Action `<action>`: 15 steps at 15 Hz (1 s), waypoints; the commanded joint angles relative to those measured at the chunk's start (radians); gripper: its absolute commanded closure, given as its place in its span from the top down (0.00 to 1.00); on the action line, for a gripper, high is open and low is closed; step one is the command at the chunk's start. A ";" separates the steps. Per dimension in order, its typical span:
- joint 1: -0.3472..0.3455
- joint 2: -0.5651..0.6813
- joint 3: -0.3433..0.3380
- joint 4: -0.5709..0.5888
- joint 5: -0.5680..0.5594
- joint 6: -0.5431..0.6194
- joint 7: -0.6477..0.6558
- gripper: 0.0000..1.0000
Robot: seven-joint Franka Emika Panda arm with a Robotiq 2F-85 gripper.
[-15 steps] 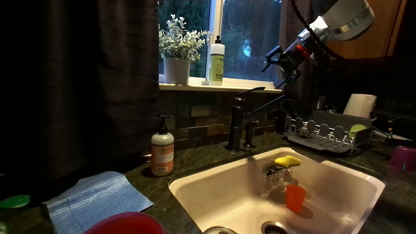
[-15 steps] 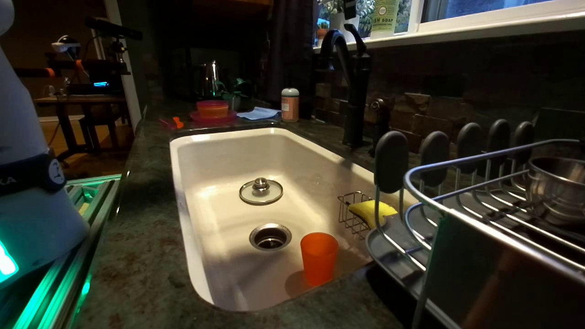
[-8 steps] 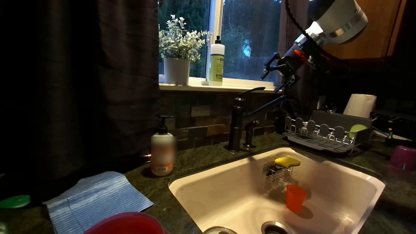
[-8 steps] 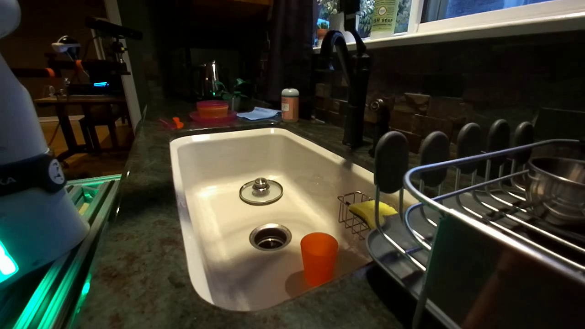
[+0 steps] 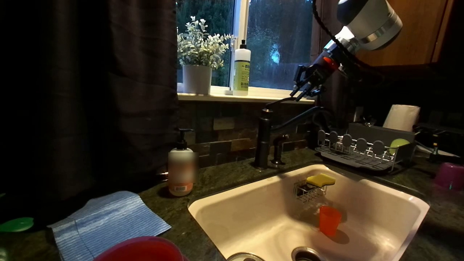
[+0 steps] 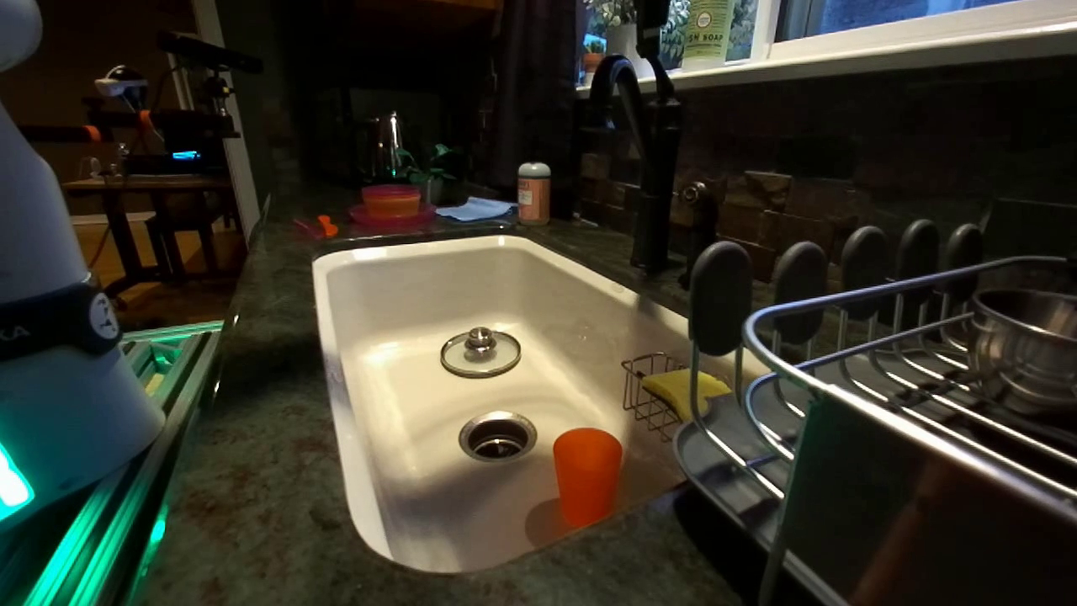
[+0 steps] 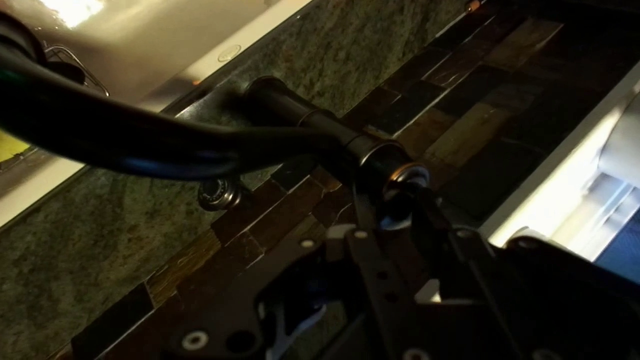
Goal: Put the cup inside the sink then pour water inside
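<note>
An orange-red cup (image 5: 330,221) stands upright inside the cream-white sink (image 5: 246,214), beside the drain (image 6: 498,438). High above them, my gripper (image 5: 295,96) is at the free end of the dark faucet's lever handle (image 5: 278,102). Its fingers stand close together with a narrow gap, and in the wrist view part of the handle (image 7: 397,212) shows between the fingertips. Shadow hides whether the fingers press on it. The faucet spout (image 7: 165,145) crosses the wrist view on the left. Water is out of view.
A dish rack (image 6: 841,370) stands at one sink end. In the sink are a yellow sponge (image 5: 320,179) in a wire holder (image 5: 306,194) and a glass lid (image 6: 480,353). Dish soap (image 5: 242,72) and a potted plant (image 5: 197,78) stand on the sill, close to the gripper.
In an exterior view my arm has moved left and slightly down, towards the faucet handle. The jaws have narrowed from wide apart to a small gap. The cup has not moved.
</note>
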 commanded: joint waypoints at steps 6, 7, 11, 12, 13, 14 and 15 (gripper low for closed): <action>-0.022 0.049 0.017 0.041 0.065 -0.036 -0.027 0.39; -0.023 0.052 0.018 0.043 0.068 -0.035 -0.028 0.43; -0.026 0.051 0.027 0.048 0.072 -0.035 -0.028 0.19; -0.024 0.056 0.027 0.055 0.079 -0.037 -0.032 0.12; -0.024 0.059 0.028 0.063 0.088 -0.036 -0.034 0.05; -0.023 0.060 0.030 0.072 0.099 -0.036 -0.038 0.06; -0.023 0.061 0.032 0.077 0.104 -0.035 -0.042 0.06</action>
